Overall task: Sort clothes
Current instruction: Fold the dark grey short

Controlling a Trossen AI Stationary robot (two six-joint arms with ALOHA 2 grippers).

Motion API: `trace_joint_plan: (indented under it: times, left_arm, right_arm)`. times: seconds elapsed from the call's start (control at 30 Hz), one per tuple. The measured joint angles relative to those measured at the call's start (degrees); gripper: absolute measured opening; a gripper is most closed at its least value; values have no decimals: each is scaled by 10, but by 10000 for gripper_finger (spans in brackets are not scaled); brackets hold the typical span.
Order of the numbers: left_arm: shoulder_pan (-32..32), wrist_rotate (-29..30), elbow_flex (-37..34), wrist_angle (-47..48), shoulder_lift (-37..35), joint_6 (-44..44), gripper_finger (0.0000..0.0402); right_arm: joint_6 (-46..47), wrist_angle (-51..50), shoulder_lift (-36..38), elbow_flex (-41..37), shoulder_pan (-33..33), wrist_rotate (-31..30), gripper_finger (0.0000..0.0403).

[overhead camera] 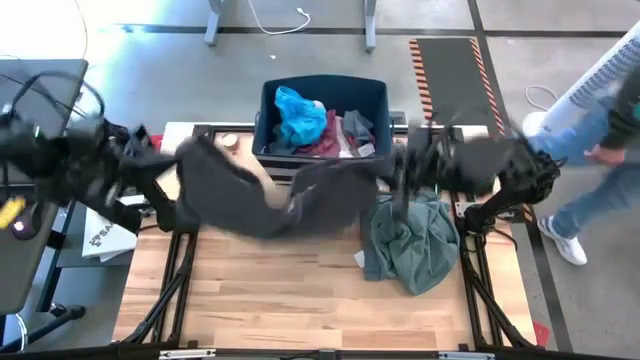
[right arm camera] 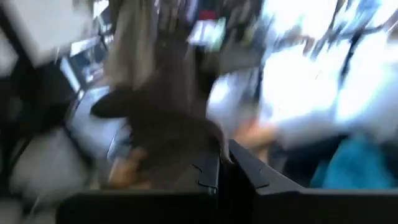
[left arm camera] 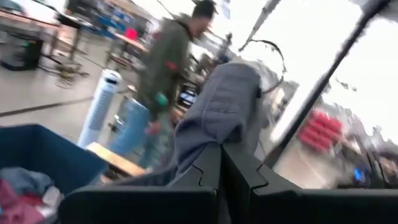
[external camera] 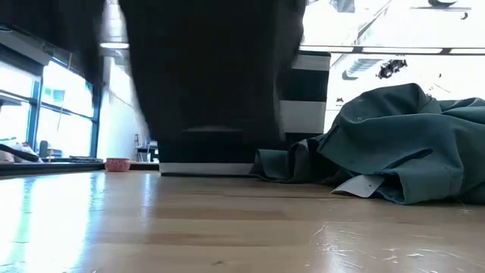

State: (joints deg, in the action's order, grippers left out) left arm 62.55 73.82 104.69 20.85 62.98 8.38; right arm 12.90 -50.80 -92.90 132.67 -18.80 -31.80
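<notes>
Nearest the front edge, the wooden table (overhead camera: 300, 290) lies bare, its planks pale and glossy in the low view. Further in, on my right side, the grey-green shirt (overhead camera: 412, 245) sits crumpled on the wood, a white label showing at its hem.

Above the table's middle I hold the dark grey-brown trousers (overhead camera: 270, 195) stretched in the air between both arms. My left gripper (left arm camera: 219, 177) is fully closed on one end of the cloth; my right gripper (right arm camera: 222, 171) is fully closed on the other end. The trousers sag in the middle.

Behind them stands the navy bin (overhead camera: 320, 95), holding bright blue (overhead camera: 300, 118), maroon and white pieces.

Risks, in my judgement: the sagging middle could catch the bin's front rim and drag it; one pinch could slip, since soft cloth gives little purchase; the hanging fabric could brush the shirt and pull it out of place.

Beyond the table, a person (overhead camera: 600, 140) walks close past my right arm, near enough to be struck by a wide swing.
</notes>
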Motion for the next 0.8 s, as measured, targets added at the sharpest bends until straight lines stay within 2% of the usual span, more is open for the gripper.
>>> trace_joint_plan:
  times: [0.07,0.17,0.3,0.4,0.5,0.57,0.7,0.8]
  left_arm:
    - [-7,5,11,-38,-3,-37,0]
    - [-3,6,13,-38,-6,-50,0]
    - [14,10,-6,58,3,17,0]
    - [16,36,-19,139,3,89,0]
    - [15,76,-20,205,-6,150,0]
    - [7,94,-20,226,-11,160,0]
    - [-11,99,-20,227,-15,135,0]
    - [-9,55,-19,244,-4,122,0]
  right_arm:
    - [-54,79,3,16,10,-26,2]
    - [-79,104,10,25,11,-40,2]
    - [-30,33,7,21,-5,-69,2]
    - [17,-32,-2,19,-7,-104,2]
    - [27,-43,-2,21,6,-134,2]
    - [8,-35,-1,22,22,-141,2]
    - [-35,-24,-7,20,31,-126,2]
    - [-6,-35,-10,20,9,-86,2]
